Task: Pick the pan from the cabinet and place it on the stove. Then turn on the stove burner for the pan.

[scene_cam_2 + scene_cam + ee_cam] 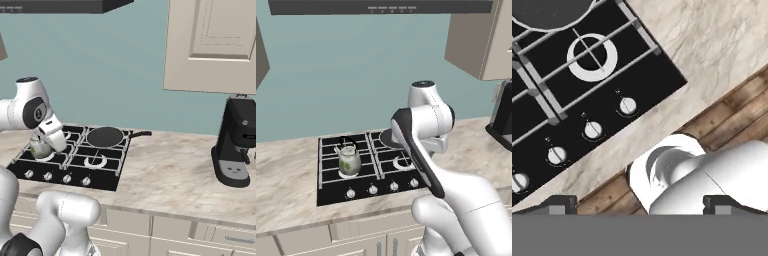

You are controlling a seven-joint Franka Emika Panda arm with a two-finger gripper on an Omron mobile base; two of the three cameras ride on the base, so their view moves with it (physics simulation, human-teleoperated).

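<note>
1. Hand (639, 202) is hanging with its two finger tips spread as wide as they go and nothing between them, looking down over the front edge of the stove (657, 80) from the floor side.
2. Pan (105, 136) is already sitting on the rear right burner of the stove (112, 172), its long thin handle pointing to the right, out past the grate and over the tabletop (170, 170); in the hand view only its dark rim (549, 12) is showing at the top edge.
3. Row of silver knobs (592, 130) is lying between the hand and the pan, just ahead of the finger tips; judging from this, the coming move is a short reach forward and down to one knob.
4. Which knob is feeding the pan's burner is hard to tell: the markings beside them are too small to read.
5. Glass kettle (349, 161) is standing on the front left burner, well apart from the pan.
6. In the left base view the arm is covering most of the pan (387, 138); the cabinet (212, 45) is closed and cut off at the top.
</note>
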